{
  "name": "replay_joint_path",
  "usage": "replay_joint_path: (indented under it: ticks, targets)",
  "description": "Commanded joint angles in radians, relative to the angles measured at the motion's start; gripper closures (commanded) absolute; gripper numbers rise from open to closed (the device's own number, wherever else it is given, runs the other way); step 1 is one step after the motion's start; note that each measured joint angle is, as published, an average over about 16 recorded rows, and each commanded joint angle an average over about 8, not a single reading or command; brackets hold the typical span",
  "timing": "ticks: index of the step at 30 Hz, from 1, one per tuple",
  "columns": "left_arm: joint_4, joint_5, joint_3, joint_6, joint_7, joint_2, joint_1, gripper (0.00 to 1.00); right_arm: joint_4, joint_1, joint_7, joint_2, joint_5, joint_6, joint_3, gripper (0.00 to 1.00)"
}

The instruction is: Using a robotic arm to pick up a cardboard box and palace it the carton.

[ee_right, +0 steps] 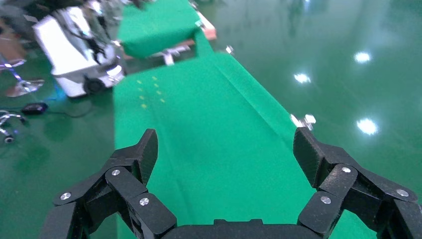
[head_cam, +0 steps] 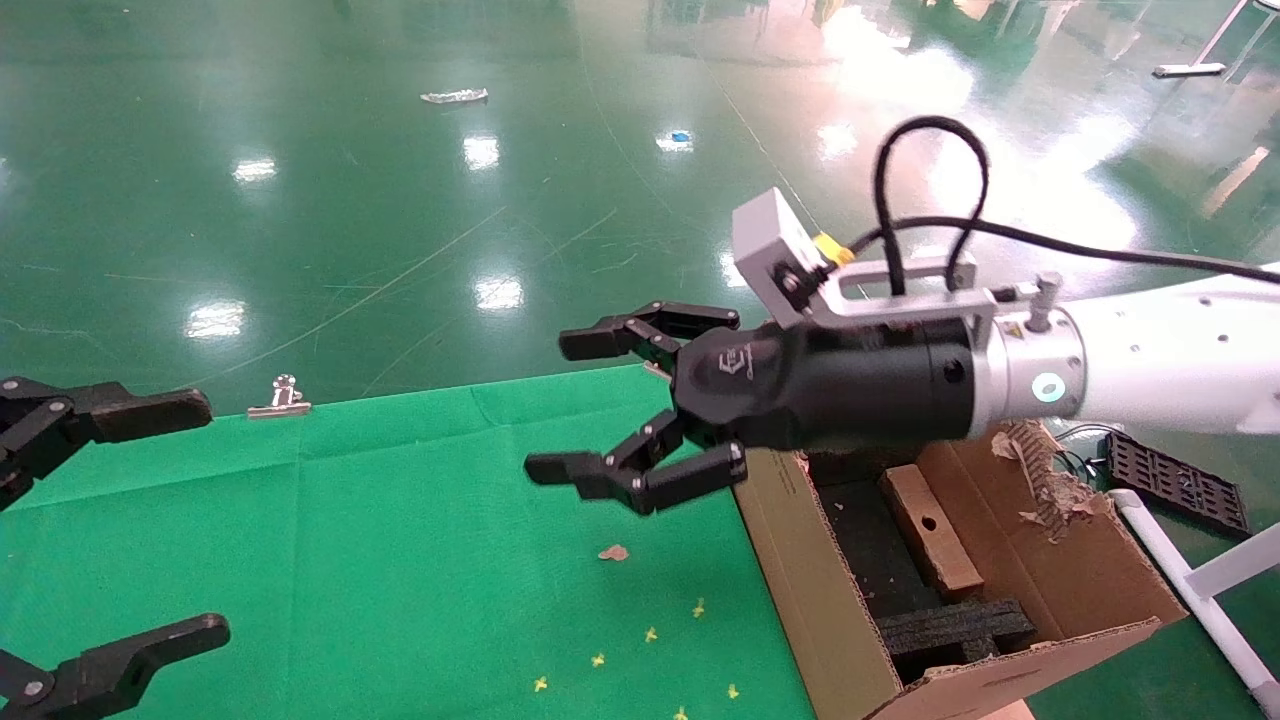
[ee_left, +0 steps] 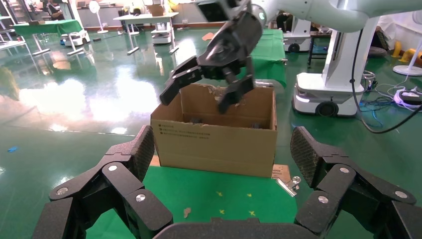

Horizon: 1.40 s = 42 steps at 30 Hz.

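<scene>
The small reddish-brown cardboard box (head_cam: 932, 532) with a round hole lies inside the large carton (head_cam: 800, 565) at the table's right end, beside black foam inserts (head_cam: 950, 630). The white robotic arm (head_cam: 1170, 360) reaches in from the right. Its right gripper (head_cam: 560, 405) is open and empty, held in the air just left of the carton, above the green cloth. The right wrist view shows only cloth between its jaws (ee_right: 225, 149). In the left wrist view the right gripper (ee_left: 196, 99) hovers at the carton (ee_left: 214, 144). My left gripper (head_cam: 210, 517) is open and empty at the far left.
A green cloth (head_cam: 400, 560) covers the table. On it are a metal binder clip (head_cam: 280, 398) at the far edge, yellow cross marks (head_cam: 650, 634) and a cardboard scrap (head_cam: 613, 552). A black plastic tray (head_cam: 1175, 482) and white pipes (head_cam: 1200, 590) stand right of the carton.
</scene>
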Motion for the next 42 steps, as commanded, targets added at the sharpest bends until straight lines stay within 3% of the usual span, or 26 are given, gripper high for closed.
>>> replay_joint_path:
  ticks: [1,16,42]
  targets:
    - [0.0,0.0,0.0,0.0,0.0,0.0,0.0,0.0,0.029,-0.042,-0.021,0.003,0.02,-0.009,0.045,0.0]
    - [0.0,-0.001,0.001,-0.001,0.0,0.0,0.0,0.0,0.212,-0.309,-0.149,0.023,0.145,-0.066,0.328,0.0]
    - [0.0,-0.001,0.001,-0.001,0.0,0.0,0.0,0.0,0.197,-0.284,-0.141,0.022,0.135,-0.062,0.302,0.0]
